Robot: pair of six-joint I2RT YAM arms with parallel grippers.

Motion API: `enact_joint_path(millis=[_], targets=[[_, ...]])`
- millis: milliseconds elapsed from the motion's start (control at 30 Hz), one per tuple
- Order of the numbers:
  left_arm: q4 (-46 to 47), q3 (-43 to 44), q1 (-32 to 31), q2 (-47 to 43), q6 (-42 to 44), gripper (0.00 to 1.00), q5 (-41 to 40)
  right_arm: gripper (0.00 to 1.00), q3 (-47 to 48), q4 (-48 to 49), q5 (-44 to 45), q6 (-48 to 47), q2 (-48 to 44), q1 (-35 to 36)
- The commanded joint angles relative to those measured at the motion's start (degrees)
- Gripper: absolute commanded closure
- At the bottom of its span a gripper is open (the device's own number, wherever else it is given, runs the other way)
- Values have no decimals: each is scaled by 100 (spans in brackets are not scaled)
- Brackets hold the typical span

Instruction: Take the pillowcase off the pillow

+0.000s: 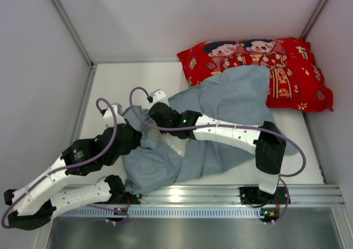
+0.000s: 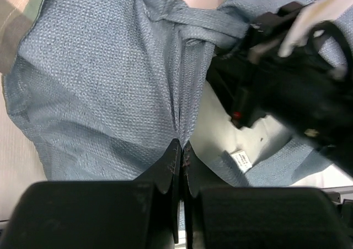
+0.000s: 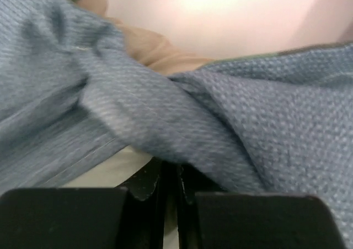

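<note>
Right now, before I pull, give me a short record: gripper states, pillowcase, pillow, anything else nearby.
left gripper: shut on a fold of the pillowcase
right gripper: shut on pillowcase cloth
pillowcase: blue-grey side up, rumpled on the table, far corner overlapping the red pillow
pillow: only a white patch with a label shows
red pillow: back right corner
</note>
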Motion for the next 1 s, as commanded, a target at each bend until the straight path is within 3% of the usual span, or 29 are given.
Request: enact_joint_path(millis=[0,133,300,533,767,967], targets=[[248,1,12,-5,138,100,85,100,-119,-45,1630,344,311,55],[213,-78,3,-128,111,100,6,100,-760,104,2150,627,-145,82],[56,-166,12,-217,-231,100,-397,100,-2026,245,2687,952,-1425,108],[-306,-26,12,450,-469,100,-969,100,-3774,-666,3303,1979,-3519,56],[-341,27,21,1478,-697,100,-1356,100,-4383,-1336,3233,2350,-5241,-366],[-665,167,362,2805,-1032,100,-1734,100,-4260,-1416,2987,2017,-5753,-498]])
